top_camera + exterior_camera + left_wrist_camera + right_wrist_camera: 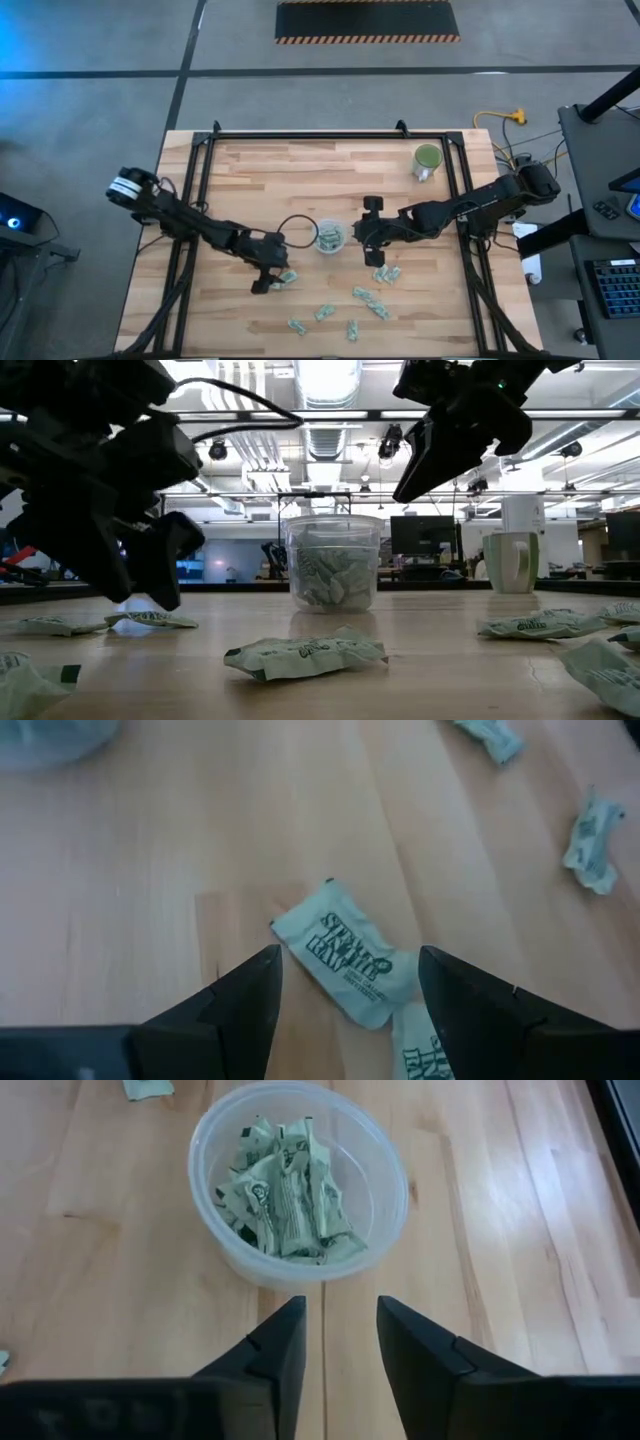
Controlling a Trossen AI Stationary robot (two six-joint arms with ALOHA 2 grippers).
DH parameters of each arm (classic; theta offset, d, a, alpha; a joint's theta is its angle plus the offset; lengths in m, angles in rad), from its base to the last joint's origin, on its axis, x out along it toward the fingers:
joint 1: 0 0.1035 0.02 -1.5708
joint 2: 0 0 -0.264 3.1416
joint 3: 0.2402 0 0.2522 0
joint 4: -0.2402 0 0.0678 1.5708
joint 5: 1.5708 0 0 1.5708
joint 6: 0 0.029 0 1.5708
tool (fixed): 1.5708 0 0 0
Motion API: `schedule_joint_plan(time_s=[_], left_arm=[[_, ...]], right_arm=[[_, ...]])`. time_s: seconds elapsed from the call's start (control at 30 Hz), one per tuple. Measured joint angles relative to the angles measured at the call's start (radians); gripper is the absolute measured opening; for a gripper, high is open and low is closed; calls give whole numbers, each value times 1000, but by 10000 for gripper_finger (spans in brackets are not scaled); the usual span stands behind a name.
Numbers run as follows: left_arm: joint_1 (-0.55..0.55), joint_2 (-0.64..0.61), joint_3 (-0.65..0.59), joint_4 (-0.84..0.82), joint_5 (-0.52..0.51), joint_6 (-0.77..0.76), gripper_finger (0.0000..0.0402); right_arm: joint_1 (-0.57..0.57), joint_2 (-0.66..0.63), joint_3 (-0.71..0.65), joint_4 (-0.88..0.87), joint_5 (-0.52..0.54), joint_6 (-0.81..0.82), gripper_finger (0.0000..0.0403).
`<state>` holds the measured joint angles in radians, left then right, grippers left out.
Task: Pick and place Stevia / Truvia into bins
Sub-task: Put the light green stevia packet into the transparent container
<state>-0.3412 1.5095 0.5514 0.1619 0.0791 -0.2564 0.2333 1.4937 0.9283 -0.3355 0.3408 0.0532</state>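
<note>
Left gripper (345,982) hangs low over a Stevia packet (347,956), jaws spread wider than the packet and holding nothing. The packet lies flat on the table (250,170) btwn the two fingers, just ahead of the tips, long axis skewed across the gap, roughly 10 to 4 o'clock in the wrist view. A 2nd packet (420,1040) touches its near end.

Right gripper (340,1325) hovers at the 3 o'clock side of the bin (331,238), jaws part open and empty; the left arm is nearer the packet.

Count, approx: 1 clear bin at table centre, part filled with packets; about 9 loose packets (371,299) toward 6 o'clock of it; 1 green mug (427,160) at 1 o'clock.
</note>
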Motion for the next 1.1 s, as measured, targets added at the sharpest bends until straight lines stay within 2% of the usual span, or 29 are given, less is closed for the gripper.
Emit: schedule_joint_plan(time_s=[0.63, 0.8, 1.1], left_arm=[[0, 9, 0, -16, 21, -52, 212], [-1, 20, -1, -20, 22, -51, 173], [2, 54, 2, -12, 18, 5, 76]], right_arm=[[0, 0, -2, -5, 0, 0, 85], [0, 0, -2, -5, 0, 0, 79], [0, 0, -2, -5, -1, 11, 73]])
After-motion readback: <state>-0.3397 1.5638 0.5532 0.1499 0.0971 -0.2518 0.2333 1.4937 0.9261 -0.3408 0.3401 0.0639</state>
